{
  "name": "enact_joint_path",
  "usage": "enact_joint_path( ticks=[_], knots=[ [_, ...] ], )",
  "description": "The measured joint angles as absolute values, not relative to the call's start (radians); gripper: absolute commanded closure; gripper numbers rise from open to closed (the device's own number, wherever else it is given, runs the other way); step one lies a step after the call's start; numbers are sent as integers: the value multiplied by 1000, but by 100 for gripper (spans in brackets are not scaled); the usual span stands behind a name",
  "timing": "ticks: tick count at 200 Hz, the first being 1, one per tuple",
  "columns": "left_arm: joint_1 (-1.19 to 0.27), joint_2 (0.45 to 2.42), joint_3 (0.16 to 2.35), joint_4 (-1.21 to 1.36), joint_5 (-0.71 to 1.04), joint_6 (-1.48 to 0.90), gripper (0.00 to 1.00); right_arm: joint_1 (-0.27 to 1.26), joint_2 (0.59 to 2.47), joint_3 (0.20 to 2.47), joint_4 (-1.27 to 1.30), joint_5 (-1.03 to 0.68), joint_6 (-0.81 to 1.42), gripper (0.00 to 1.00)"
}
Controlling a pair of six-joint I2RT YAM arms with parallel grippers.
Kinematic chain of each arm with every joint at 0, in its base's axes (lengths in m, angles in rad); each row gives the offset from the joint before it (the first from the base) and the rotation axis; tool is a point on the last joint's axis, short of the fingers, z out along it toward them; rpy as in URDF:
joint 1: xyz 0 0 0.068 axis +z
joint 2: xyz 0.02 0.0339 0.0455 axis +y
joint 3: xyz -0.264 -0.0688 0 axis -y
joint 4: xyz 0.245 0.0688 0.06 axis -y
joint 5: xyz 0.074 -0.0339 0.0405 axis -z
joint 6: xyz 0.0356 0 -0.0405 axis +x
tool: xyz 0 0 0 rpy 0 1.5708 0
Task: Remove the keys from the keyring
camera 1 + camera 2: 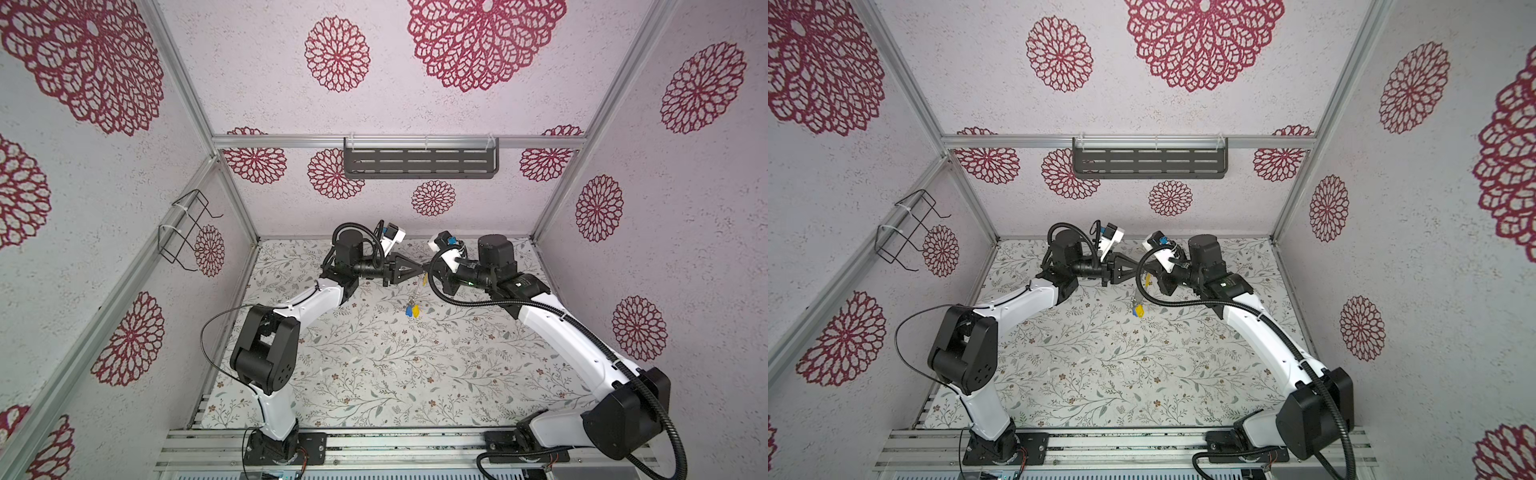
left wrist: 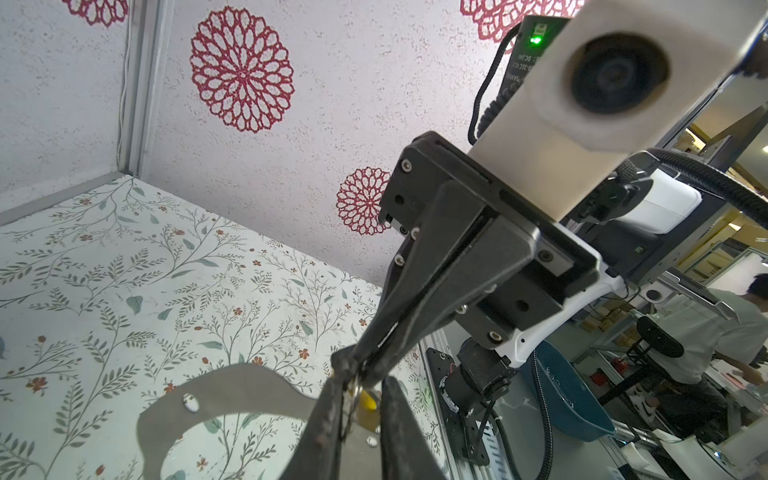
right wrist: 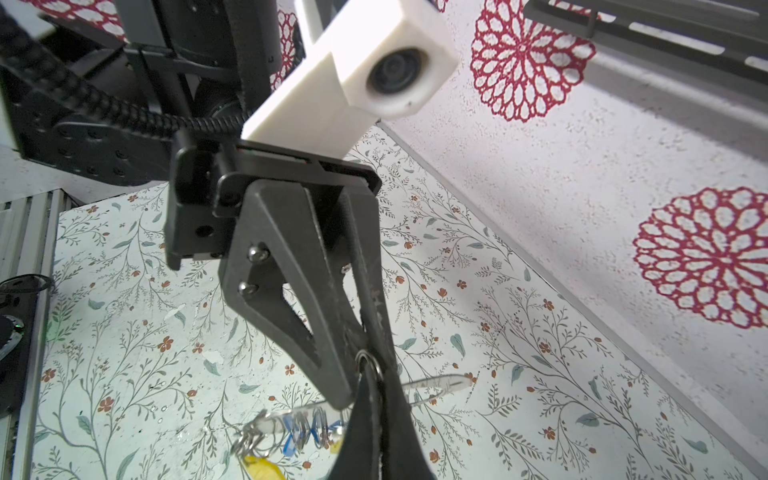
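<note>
Black right jaws are pressed shut on a small split ring (image 3: 368, 365) at their tips. The left jaws stand narrow, flanking that ring and a yellow key (image 2: 368, 402); whether their pads already bear on either cannot be told. Both pairs meet in mid-air above the surface (image 1: 374, 374). The keyring (image 2: 232, 386), a flat grey plate with holes near its rim, hangs just below the meeting point, clear of the surface. The other keys (image 1: 412, 310), blue and yellow, dangle in a cluster from its lower end on their own rings.

Step in hand, as judged: working one key's ring off the plate while the plate hangs free. The next move probably calls for a firm left pinch and a small twisting pull that threads the ring's gap through the hole.

Writing: small print beside the green light (image 2: 537, 40) on the right wrist camera is too blurred to read, and no key label is legible.
</note>
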State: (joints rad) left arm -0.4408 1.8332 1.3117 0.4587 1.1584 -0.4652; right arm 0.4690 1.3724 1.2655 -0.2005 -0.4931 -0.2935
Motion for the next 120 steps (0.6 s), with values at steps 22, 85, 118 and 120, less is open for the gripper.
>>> enact_joint_path(
  ticks=[22, 85, 118, 120],
  knots=[
    [-441, 1835, 1312, 459, 1162, -469, 86, 469, 1372, 1266, -200, -492, -293, 100],
    [-440, 1842, 1312, 472, 1162, -479, 100, 467, 1372, 1266, -199, -484, -285, 100],
    [-440, 1842, 1312, 474, 1155, -480, 100, 467, 1370, 1266, -195, -468, -261, 88],
    [-440, 1842, 1312, 474, 1154, -480, 100, 467, 1370, 1265, -195, -465, -257, 86]
  ],
)
